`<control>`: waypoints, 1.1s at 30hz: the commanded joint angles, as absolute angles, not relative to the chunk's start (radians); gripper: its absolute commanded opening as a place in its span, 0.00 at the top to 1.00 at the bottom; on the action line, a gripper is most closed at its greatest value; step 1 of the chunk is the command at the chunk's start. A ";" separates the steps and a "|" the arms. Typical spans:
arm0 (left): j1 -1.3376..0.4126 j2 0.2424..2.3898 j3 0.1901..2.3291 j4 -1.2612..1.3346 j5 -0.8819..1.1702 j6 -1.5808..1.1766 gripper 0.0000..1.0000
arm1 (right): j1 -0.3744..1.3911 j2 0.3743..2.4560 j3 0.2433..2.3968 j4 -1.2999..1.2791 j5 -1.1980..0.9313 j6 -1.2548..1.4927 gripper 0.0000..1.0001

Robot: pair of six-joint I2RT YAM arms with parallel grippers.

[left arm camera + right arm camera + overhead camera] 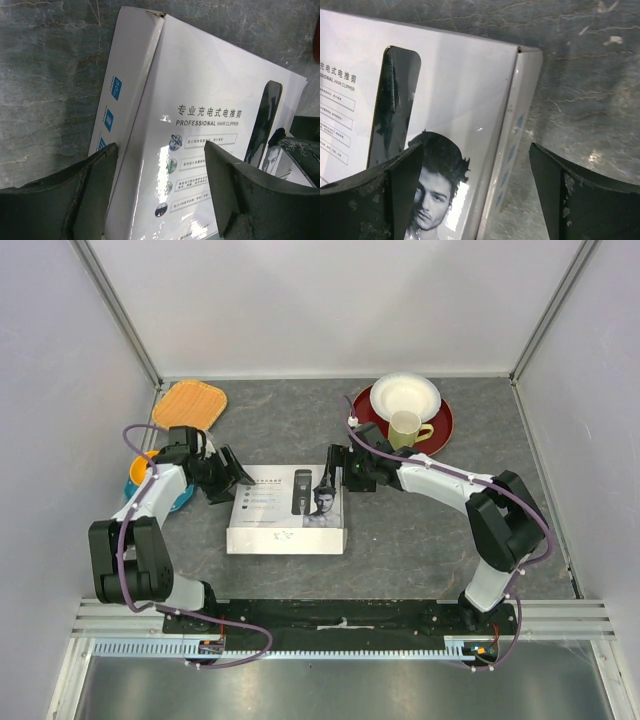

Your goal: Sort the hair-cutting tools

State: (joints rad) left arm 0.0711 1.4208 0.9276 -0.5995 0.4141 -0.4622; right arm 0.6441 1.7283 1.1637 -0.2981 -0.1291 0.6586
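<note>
Grey marbled tabletop, closed white cardboard box at centre. Shows black electric hair clipper through lid window. Left gripper jaws spread wide, straddling box's left edge; right gripper likewise, straddling right edge.

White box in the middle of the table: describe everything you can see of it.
The white box is glossy cardboard, closed, lying flat on the grey table between the arms. Its top carries "PROFESSIONAL HAIR CLIPPER", Chinese text, a tall dark clipper panel and a man's face; small blue icons line its side walls. One corner looks scuffed. The open left pincer and right pincer straddle its two side edges; contact is unclear.
</note>
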 commanded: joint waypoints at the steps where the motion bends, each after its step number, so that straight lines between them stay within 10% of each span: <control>1: 0.054 1.466 0.948 -0.538 0.512 -0.472 0.23 | 0.632 1.769 1.181 -0.187 -0.236 0.715 0.08; 19: 0.009 1.628 1.204 -0.587 0.341 -0.511 0.23 | 0.563 1.964 1.554 -0.267 -0.085 0.603 0.13; 33: -0.037 1.166 0.956 -0.687 0.287 -0.529 0.25 | 0.561 1.645 1.332 -0.340 -0.044 0.477 0.03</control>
